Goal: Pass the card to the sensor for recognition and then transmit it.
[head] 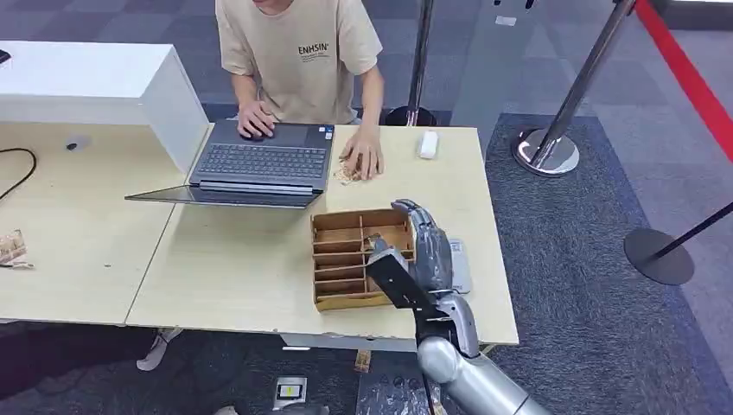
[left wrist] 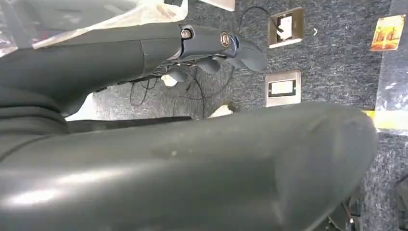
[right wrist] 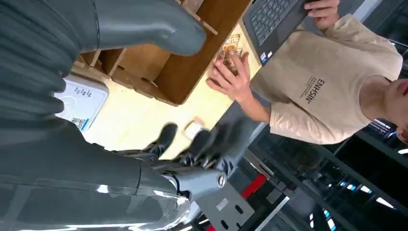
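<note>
- Reaching up over the near table edge, the silver right arm ends in a grey right hand [head: 421, 255] with fingers curled inward, holding nothing.
- Beneath its fingers sits a slotted wooden box [head: 346, 259]; just right lies a white sensor [head: 459, 264].
- Beyond, a person's hand [head: 363, 160] presses a patterned card [head: 347, 173] onto the pale table [head: 225, 259], beside a laptop [head: 259, 164].
- Left hand [left wrist: 221, 45]: whether its fingers are apart or together, I cannot tell.

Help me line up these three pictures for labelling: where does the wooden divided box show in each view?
Head view: the wooden divided box sits on the table's near right part, just left of the right hand.
Left wrist view: not in it; this camera looks at grey carpet floor.
Right wrist view: the box is at top centre, beyond the hand's thumb.
Shared landmark: the person's hand resting on cards beside the laptop.
</note>
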